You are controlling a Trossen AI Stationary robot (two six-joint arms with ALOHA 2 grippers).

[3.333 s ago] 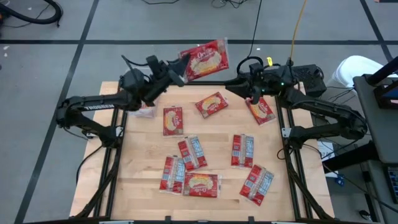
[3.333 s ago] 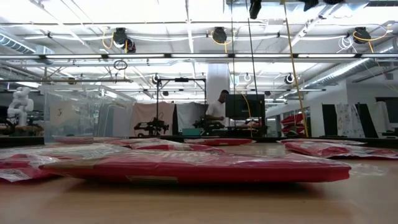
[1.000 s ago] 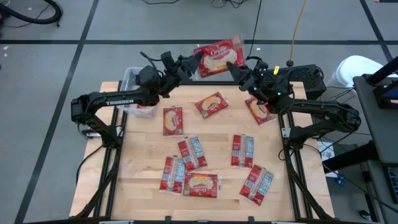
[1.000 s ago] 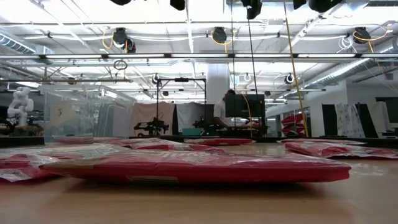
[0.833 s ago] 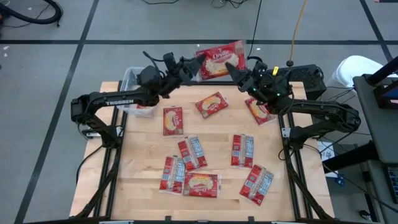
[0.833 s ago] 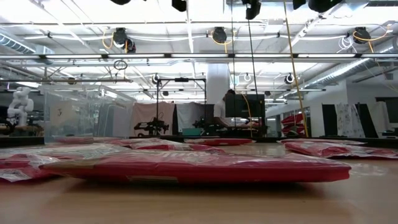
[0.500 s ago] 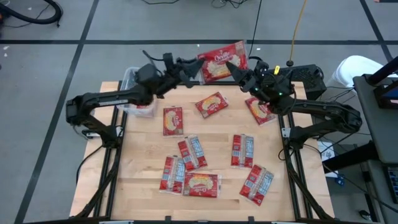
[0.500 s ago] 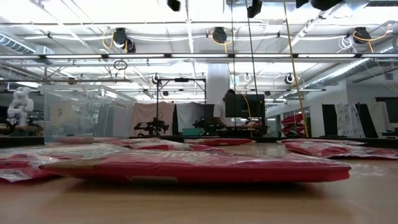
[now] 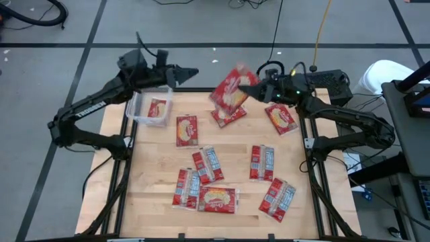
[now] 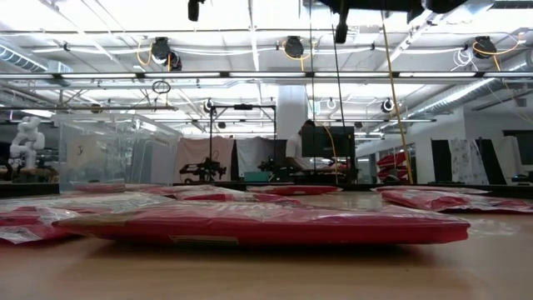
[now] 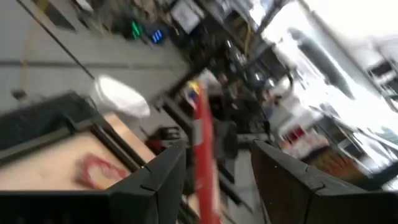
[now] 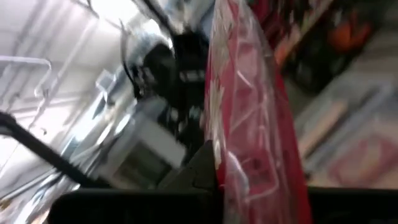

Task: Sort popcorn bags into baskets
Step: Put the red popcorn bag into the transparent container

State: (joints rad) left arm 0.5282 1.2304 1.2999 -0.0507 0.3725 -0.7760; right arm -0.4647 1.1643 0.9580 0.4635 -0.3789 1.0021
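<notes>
Popcorn bag (image 9: 230,91) pinched at one edge by right gripper (image 9: 250,92); left gripper (image 9: 190,72) released. Slip risked if swung.

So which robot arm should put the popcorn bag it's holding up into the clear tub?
The right arm, probably. Its hand already grips the raised popcorn bag, while the left hand is open and empty. The left hand is nearer the tub, though, so the right arm has a long reach across.
</notes>
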